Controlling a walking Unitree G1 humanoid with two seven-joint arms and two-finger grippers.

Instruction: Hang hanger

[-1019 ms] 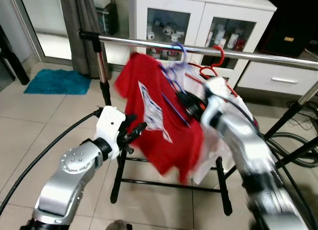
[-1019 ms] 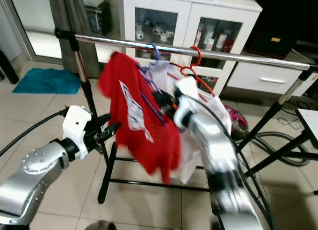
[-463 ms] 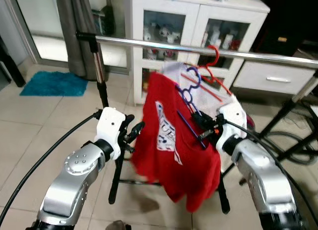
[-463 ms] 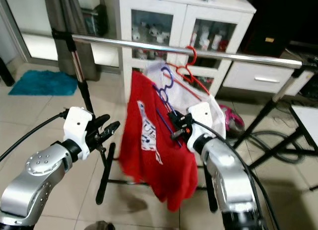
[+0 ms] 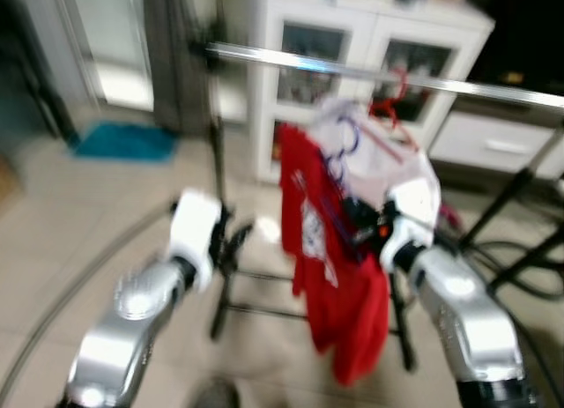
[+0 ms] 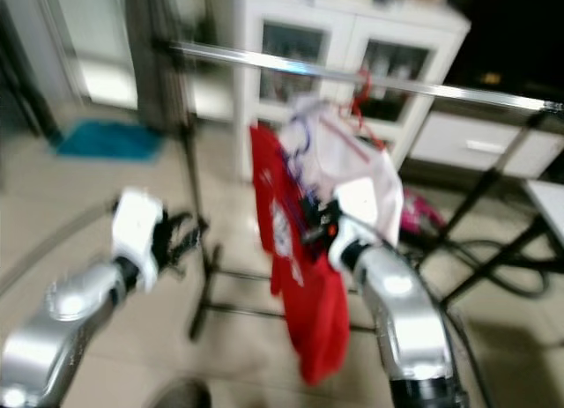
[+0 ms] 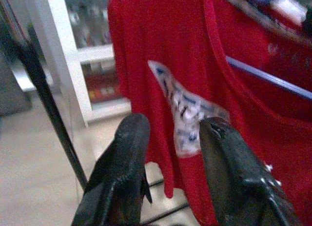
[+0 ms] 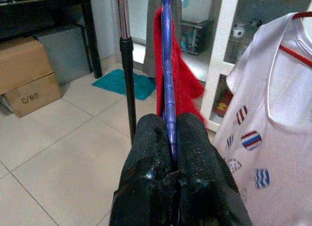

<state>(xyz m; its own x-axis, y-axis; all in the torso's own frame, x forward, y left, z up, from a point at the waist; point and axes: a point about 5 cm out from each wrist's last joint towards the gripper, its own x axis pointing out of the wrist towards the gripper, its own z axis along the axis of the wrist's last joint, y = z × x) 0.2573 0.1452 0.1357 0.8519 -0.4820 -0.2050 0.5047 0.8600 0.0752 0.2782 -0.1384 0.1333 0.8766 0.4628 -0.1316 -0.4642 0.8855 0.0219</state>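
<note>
A red T-shirt [image 5: 333, 249] hangs on a blue hanger [image 8: 168, 65]. My right gripper [image 5: 366, 229] is shut on the hanger's lower bar, in front of the metal rail [image 5: 291, 63]. The blue hook [image 5: 350, 140] sits below the rail, not on it. A white shirt [image 6: 345, 152] on a red hanger [image 5: 398, 82] hangs from the rail just behind. My left gripper [image 5: 238, 236] is open and empty, beside the rack's black upright [image 7: 44, 89] and left of the red T-shirt [image 7: 195, 50]. Both eye views are blurred.
A white glass-door cabinet [image 5: 352, 38] stands behind the rack. A teal mat [image 5: 123, 142] lies on the tiled floor at left. Hoses, the rack's other upright and a table's legs [image 5: 520, 241] crowd the right. A cardboard box [image 8: 31, 84] sits under a dark table.
My right arm has drawn down and back from the rail with the hanger. The red T-shirt has swung to hang narrower. The camera has shifted and the picture is now blurred.
</note>
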